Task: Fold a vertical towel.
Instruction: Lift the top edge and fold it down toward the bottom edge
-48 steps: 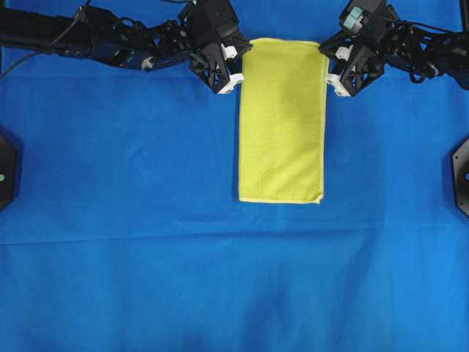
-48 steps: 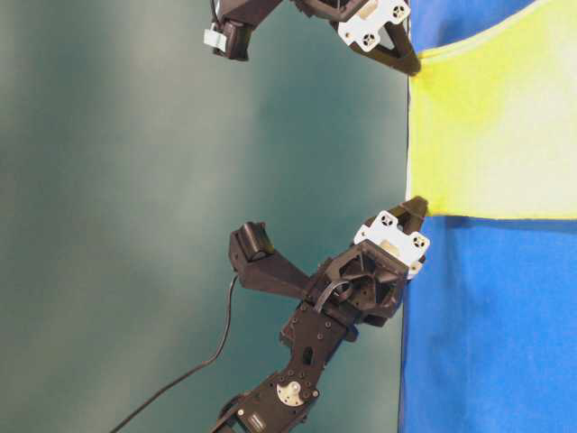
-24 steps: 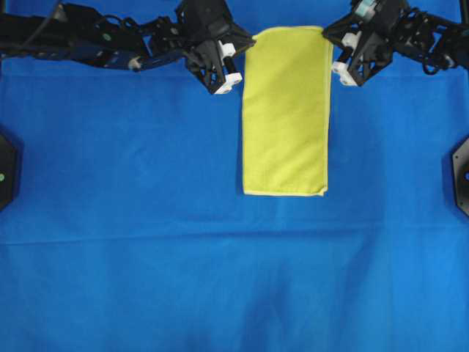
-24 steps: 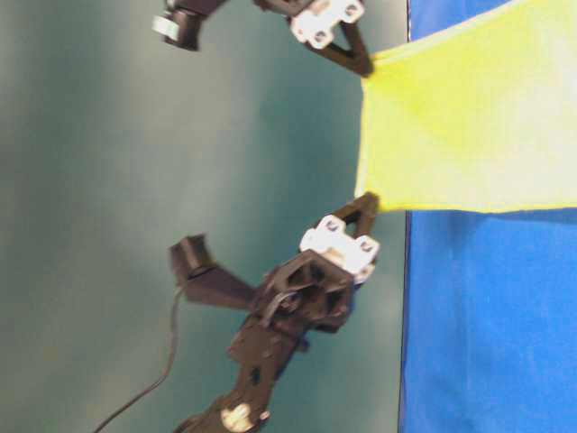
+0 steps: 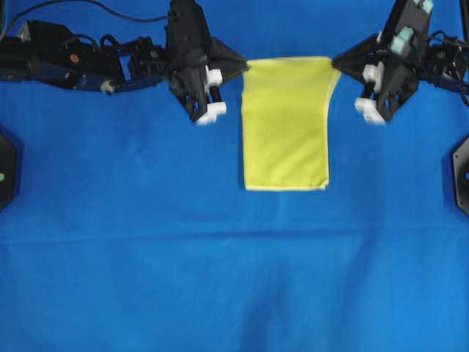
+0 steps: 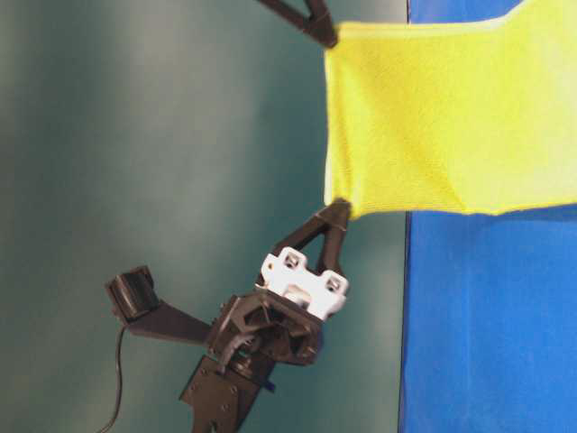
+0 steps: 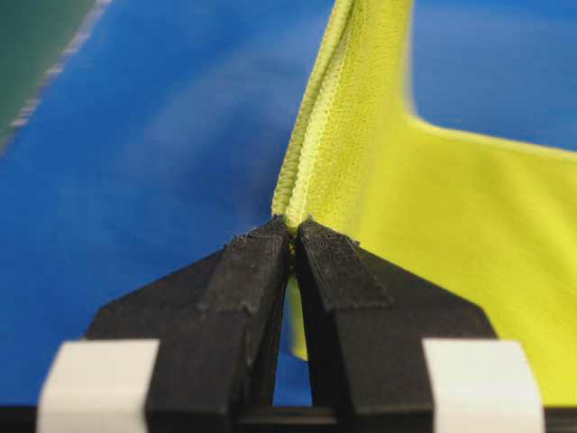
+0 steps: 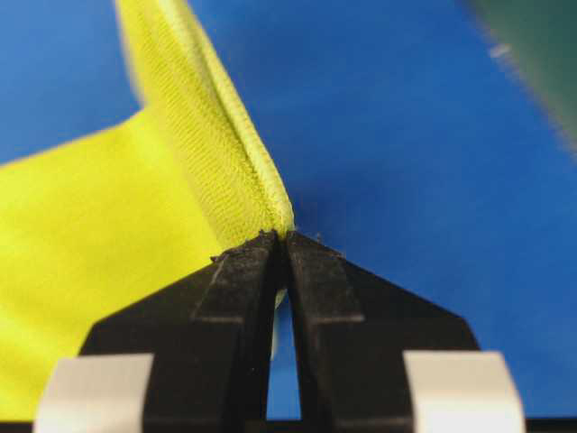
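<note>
The yellow-green towel [image 5: 286,125] has its far edge lifted off the blue cloth, while its near end still lies flat. My left gripper [image 5: 245,67] is shut on the far left corner and my right gripper [image 5: 337,66] is shut on the far right corner. In the table-level view the raised towel [image 6: 433,117] is stretched between the left gripper [image 6: 338,209] and the right gripper [image 6: 326,36]. The left wrist view shows the hemmed towel [image 7: 361,135] corner pinched at the left gripper's [image 7: 293,227] tips. The right wrist view shows the towel [image 8: 198,144] pinched by the right gripper [image 8: 279,236].
A large blue cloth [image 5: 234,271] covers the table. Black fixtures sit at the left edge [image 5: 6,170] and right edge [image 5: 462,172]. A green-grey wall [image 6: 180,162] stands behind the arms.
Both grippers have risen with the towel's far corners and carried them toward the near side. The part of the towel lying flat has grown shorter.
</note>
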Robot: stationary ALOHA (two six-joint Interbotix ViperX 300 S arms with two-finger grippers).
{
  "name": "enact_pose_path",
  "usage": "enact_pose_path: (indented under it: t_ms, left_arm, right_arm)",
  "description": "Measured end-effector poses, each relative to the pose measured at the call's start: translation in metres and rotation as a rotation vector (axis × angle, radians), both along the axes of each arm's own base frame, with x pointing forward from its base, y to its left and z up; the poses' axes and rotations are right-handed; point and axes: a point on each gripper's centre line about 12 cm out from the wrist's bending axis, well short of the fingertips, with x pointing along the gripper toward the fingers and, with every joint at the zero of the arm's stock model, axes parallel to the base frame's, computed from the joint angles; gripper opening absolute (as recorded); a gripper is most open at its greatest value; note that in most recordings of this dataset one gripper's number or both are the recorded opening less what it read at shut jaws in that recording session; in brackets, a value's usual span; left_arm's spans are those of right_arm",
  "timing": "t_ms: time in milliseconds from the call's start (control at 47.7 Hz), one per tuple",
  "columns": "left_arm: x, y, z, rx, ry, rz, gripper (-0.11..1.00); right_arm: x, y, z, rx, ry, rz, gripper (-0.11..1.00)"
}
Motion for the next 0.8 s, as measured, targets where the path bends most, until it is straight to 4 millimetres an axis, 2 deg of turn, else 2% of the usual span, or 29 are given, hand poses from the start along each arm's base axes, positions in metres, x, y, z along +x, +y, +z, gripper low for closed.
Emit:
enact_pose_path:
  t_ms: [189, 335, 482, 608, 796]
  left_arm:
    - [-0.001, -0.039, -0.011, -0.008, 0.033, -0.089, 0.03]
    - [-0.001, -0.064, -0.019, -0.013, 0.054, -0.149, 0.03]
    - [0.001, -0.082, -0.036, -0.023, 0.092, -0.192, 0.03]
    - [0.004, -0.099, -0.057, -0.037, 0.139, -0.228, 0.03]
    - [0.007, -0.108, -0.07, -0.042, 0.157, -0.248, 0.03]
  right_arm:
    - [-0.001, 0.032, -0.011, 0.082, 0.05, 0.069, 0.05]
    - [0.0, 0.051, -0.028, 0.14, 0.09, 0.103, 0.05]
    - [-0.001, 0.066, -0.048, 0.199, 0.128, 0.113, 0.05]
    - [0.002, 0.076, -0.057, 0.227, 0.141, 0.128, 0.05]
    - [0.006, 0.084, -0.071, 0.237, 0.164, 0.151, 0.05]
